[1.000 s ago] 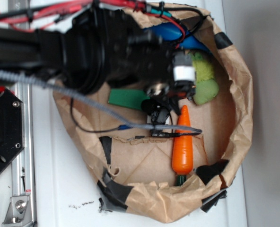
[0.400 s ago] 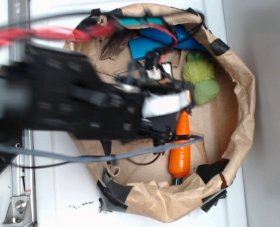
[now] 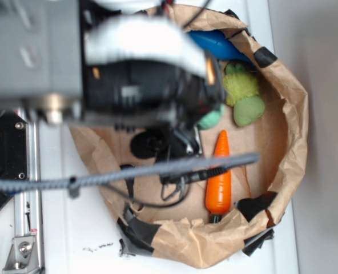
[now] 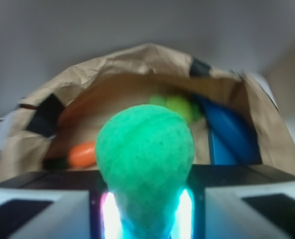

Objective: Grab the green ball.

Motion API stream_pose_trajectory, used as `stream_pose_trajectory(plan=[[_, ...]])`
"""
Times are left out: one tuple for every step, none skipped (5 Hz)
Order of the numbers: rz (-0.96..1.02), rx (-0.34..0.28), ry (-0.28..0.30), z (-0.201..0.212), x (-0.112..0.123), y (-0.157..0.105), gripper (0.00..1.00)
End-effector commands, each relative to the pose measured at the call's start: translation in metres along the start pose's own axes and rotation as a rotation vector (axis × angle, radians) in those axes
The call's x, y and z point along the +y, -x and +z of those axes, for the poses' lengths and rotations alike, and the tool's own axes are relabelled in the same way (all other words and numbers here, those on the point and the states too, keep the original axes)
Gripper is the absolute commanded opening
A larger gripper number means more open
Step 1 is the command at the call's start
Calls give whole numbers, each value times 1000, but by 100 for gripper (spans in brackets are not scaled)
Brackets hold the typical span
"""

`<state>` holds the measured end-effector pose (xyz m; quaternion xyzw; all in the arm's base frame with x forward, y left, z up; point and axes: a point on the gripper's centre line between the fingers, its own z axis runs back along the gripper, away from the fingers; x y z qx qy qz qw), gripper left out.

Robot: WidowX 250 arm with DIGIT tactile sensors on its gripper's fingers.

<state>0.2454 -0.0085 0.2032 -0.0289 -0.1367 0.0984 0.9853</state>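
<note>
No readable text, labels, brands or numbers in either view.

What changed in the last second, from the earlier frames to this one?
The arm swung across the paper-lined basket and now rises nearer the exterior camera. The gripper has closed on the green ball, which shows beside the arm in the exterior view. The carrot, the pom-pom and the pale-green lump stayed put.

A white table (image 3: 72,228) carries a crumpled brown paper bag (image 3: 289,114), with a black plate (image 3: 3,160) at left.
</note>
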Motion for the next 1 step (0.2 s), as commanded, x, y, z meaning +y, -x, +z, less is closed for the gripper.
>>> stream_pose_trajectory(plan=[[154, 21, -101, 18, 8, -5, 0]])
